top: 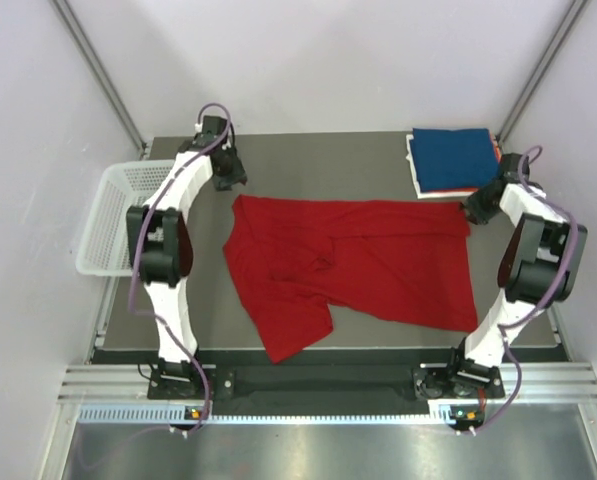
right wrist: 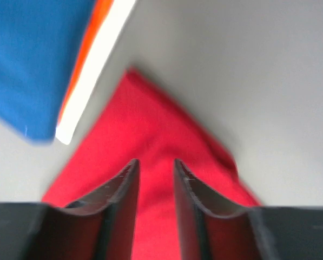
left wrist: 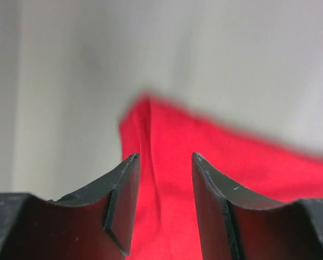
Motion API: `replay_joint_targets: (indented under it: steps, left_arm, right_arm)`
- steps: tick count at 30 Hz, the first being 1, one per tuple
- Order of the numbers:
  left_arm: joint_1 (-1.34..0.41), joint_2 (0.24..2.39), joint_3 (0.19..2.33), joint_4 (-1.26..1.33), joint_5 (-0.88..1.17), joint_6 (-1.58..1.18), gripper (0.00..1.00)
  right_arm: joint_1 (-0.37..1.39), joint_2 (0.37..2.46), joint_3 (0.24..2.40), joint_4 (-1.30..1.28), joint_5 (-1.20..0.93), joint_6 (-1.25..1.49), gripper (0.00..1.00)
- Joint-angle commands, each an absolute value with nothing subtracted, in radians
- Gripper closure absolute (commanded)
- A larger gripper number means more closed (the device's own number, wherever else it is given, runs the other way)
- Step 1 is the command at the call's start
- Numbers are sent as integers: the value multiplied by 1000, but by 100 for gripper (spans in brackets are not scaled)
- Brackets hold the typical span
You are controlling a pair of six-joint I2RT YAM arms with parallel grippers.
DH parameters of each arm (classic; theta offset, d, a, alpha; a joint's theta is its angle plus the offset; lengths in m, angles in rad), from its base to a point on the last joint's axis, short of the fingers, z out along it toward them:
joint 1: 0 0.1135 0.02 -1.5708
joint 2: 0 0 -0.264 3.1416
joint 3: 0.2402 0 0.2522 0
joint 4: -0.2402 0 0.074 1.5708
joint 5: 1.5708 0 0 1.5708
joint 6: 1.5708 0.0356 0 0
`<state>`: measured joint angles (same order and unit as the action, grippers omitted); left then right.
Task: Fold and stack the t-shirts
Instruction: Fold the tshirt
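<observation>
A white basket (top: 106, 215) is seen at the left edge of the table (top: 308, 150); the left gripper (top: 228, 172) is held just beyond the far left corner of the red shirt (top: 378, 265), its fingers (left wrist: 123, 184) set well apart with nothing clamped; the red shirt is spread, creased, across the middle of the table, its near left part bunched; a folded stack is placed at the far right corner, the blue shirt (top: 456, 158) on top, the orange shirt (right wrist: 86, 49) and white shirt (right wrist: 99, 65) showing as edges beneath; the right gripper (top: 475, 208) is held at the red shirt's far right corner, its fingers (right wrist: 123, 189) parted narrowly, no cloth pinched.
</observation>
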<state>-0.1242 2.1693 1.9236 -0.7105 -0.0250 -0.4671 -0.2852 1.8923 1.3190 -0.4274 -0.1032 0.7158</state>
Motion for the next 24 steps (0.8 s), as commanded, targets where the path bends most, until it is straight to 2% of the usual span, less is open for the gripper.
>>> replay_joint_targets:
  steps: [1,2,5,7,11,16,20,24]
  left_arm:
    - [-208,1864,1757,-769,-60,-425,52]
    - [-224,1806,1602,-734,-40,-428,52]
    - [-310,1581,1322,-692,-28,-443,52]
    - [-385,1447,1223,-712,-38,-463,52]
    - [-414,1225,963,-730,67,-552,52]
    - [-420,939,783,-749,90,-681,52]
    - [-442,884,712,-745,138,-796,50]
    - [-475,870,647,-729,123,-897,50]
  right_arm:
    - [-239,1735,1304,-644,-43,729,66]
    - [-206,1708,1280,-653,-35,721,64]
    - [-141,1597,1177,-666,-28,678,59]
    - [-43,1527,1114,-654,-49,641,59]
    - [235,1421,1043,-621,-72,569,59]
    - [467,1295,938,-491,-152,560,59]
    - [670,1299,908,-456,-117,612,60]
    - [747,1330,887,-446,-77,641,60]
